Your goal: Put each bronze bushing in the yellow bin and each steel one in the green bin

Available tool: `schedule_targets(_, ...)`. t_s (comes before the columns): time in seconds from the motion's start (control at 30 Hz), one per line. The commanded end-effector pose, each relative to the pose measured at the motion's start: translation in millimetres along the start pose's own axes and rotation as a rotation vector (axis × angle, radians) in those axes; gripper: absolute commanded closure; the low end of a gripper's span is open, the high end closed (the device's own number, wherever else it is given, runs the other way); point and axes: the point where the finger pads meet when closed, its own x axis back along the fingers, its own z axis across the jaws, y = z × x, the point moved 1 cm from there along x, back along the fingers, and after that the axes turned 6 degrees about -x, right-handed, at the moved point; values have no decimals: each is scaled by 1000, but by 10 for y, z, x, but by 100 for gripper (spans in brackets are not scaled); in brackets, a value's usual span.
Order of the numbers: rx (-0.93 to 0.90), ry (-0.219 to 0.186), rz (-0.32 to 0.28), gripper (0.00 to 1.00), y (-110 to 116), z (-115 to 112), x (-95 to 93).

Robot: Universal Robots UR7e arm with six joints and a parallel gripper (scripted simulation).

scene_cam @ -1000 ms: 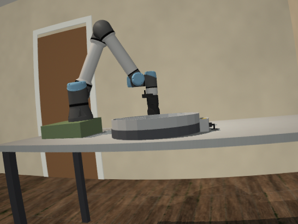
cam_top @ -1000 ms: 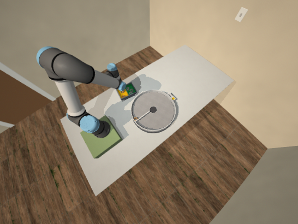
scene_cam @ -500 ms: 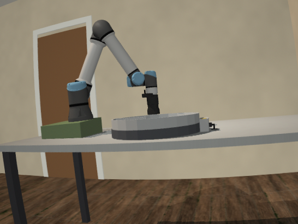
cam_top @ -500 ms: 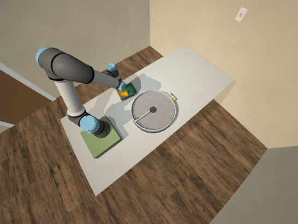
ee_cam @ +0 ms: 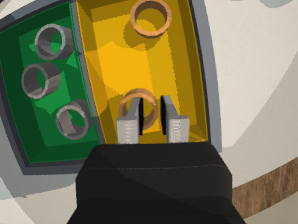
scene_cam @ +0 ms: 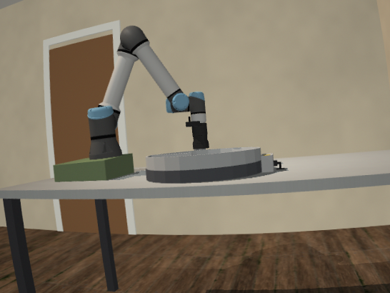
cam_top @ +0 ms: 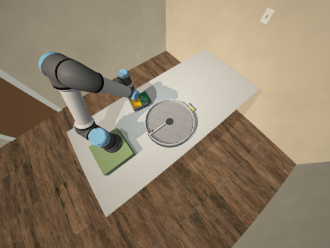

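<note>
My gripper [scene_cam: 201, 149] [ee_cam: 152, 107] is partly open, with nothing between its fingers, over the yellow bin [ee_cam: 114, 60]. Below it a bronze bushing [ee_cam: 124, 104] lies in the yellow bin, partly hidden by the left finger. Another bronze bushing [ee_cam: 134, 19] lies in the far part of that bin. The green bin [ee_cam: 54, 102] beside it holds three steel bushings, one of them [ee_cam: 50, 80] at the left. A bronze bushing [cam_top: 150, 130] is on the turntable [cam_top: 176, 133] [scene_cam: 203, 176], near its rim and beside the thin bar.
The thin bar [cam_top: 159, 127] runs from the turntable's dark hub [cam_top: 169, 121] to the rim. The turntable's raised wall stands close to the bins. A small white fixture [cam_top: 189, 105] [scene_cam: 267, 164] sits at its outer side. The green base block [cam_top: 110, 160] [scene_cam: 80, 170] carries the arm.
</note>
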Motion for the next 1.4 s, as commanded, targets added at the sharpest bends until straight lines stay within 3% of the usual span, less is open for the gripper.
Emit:
schedule_targets(0.0,0,-1,-1,58,3,-3,18)
schedule_targets(1.37,0,-1,-1,58,4,-3,138)
